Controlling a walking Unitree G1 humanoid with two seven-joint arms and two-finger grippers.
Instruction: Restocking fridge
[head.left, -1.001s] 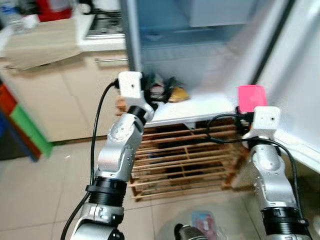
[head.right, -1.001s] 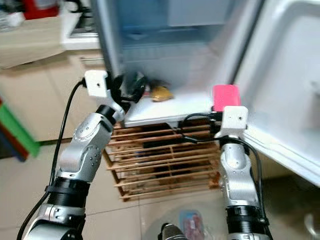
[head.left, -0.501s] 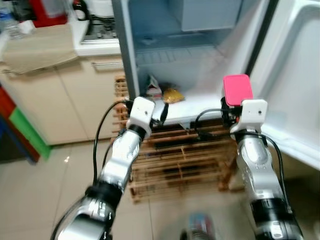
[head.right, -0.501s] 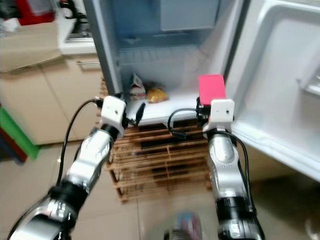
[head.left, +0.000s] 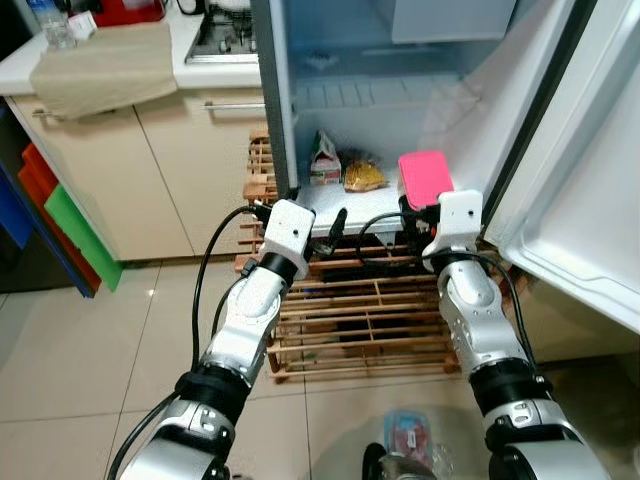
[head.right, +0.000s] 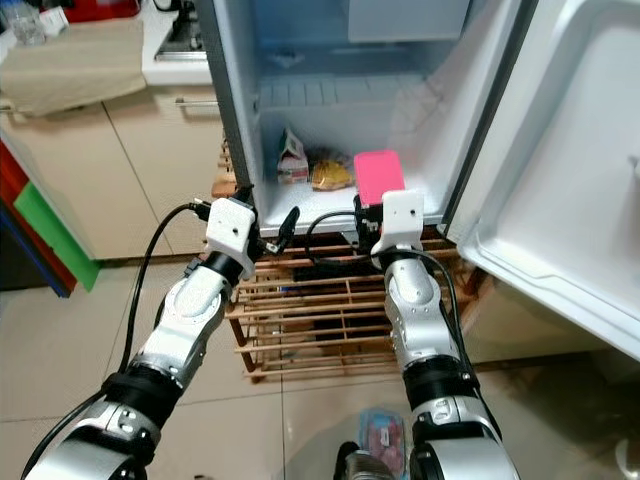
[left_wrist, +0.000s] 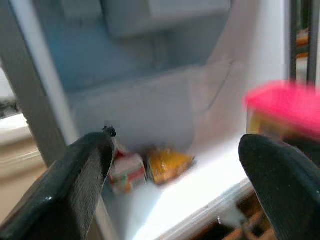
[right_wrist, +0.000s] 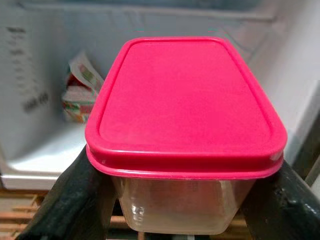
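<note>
Right hand (right_wrist: 165, 200) pinches a pink-lidded container (right_wrist: 185, 120) at the fridge shelf (head.left: 375, 200) front edge; left hand (left_wrist: 170, 175) spread

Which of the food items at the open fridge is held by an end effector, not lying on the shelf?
The pink-lidded container, clamped in the right end effector. The small carton and the yellow packet lie on the fridge shelf behind it.

Your fridge (head.left: 420, 100) stands open; its door (head.left: 590, 200) is swung wide on the right. Bottom shelf (head.right: 420, 195): a small carton (head.left: 323, 165) and a yellow packet (head.left: 363, 177) sit at the back left. The white floor just right of them is bare. A wooden rack (head.left: 370, 320) stands below the shelf.
</note>
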